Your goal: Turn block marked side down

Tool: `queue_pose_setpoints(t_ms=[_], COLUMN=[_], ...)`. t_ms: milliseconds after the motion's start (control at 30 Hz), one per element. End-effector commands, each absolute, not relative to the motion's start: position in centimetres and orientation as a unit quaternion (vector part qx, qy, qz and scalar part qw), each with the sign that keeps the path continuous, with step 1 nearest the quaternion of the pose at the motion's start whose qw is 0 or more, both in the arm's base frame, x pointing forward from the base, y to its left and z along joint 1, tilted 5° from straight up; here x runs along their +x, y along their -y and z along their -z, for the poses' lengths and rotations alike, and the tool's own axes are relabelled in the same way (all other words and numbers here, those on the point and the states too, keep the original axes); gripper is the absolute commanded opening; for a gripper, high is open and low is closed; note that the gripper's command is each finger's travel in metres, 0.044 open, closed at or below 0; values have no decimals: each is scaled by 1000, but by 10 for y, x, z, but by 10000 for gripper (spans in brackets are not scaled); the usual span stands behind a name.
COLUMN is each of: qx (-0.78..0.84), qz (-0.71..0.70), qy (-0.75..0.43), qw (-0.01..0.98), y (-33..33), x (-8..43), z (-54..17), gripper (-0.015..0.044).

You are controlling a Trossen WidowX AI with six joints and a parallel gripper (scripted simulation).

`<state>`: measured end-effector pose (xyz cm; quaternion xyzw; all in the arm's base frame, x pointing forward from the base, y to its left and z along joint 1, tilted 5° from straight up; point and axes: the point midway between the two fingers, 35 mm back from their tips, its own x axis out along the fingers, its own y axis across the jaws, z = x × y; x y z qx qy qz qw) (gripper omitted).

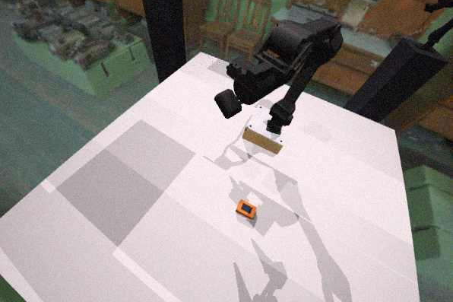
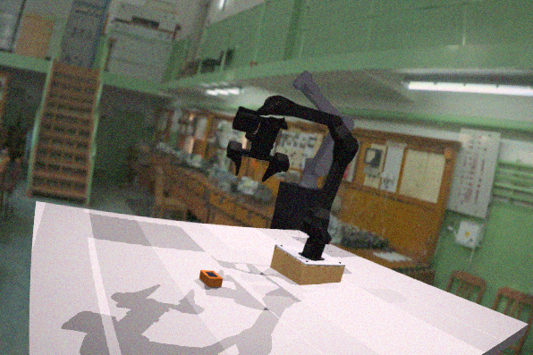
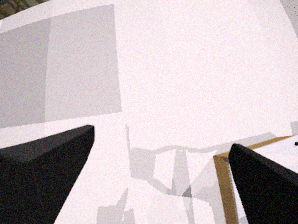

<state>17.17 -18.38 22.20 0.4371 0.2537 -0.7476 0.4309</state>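
Orange rectangular block with a dark square on its upper face [image 1: 246, 208] [image 2: 211, 278], marked side up, on white tabletop [image 1: 213, 189] [image 2: 148, 263] [image 3: 200, 75]; top view, about seven o'clock from wood-sided arm base [image 1: 262, 141] [image 2: 292, 271] [image 3: 226, 190]. Black two-finger gripper [image 2: 251, 177] [image 3: 164, 143] well above the table, fingers spread nearly fully, holding nothing.

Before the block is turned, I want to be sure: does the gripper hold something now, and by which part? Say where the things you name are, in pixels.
Nothing is held: the gripper [image 2: 250, 173] [image 3: 164, 143] is open, above the table [image 1: 342, 189] [image 2: 148, 263] [image 3: 200, 75].
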Motion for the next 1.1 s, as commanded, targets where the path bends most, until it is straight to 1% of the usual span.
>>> queue_pose_setpoints(t_ms=[0,33,200,433,667,867,933,1067], qx=[435,430,360,278,186,98,87,88], qz=[744,732,580,414,236,69,47,47], qy=[-261,-283,-480,-605,-680,-712,-713,-714], qw=[435,446,551,621,668,692,694,694], y=[183,182,156,124,87,52,48,42], x=[174,181,247,297,336,361,364,356], z=[-220,-216,-166,-123,-82,-44,-40,-40], gripper=[426,440,440,440,440,440,440,440])
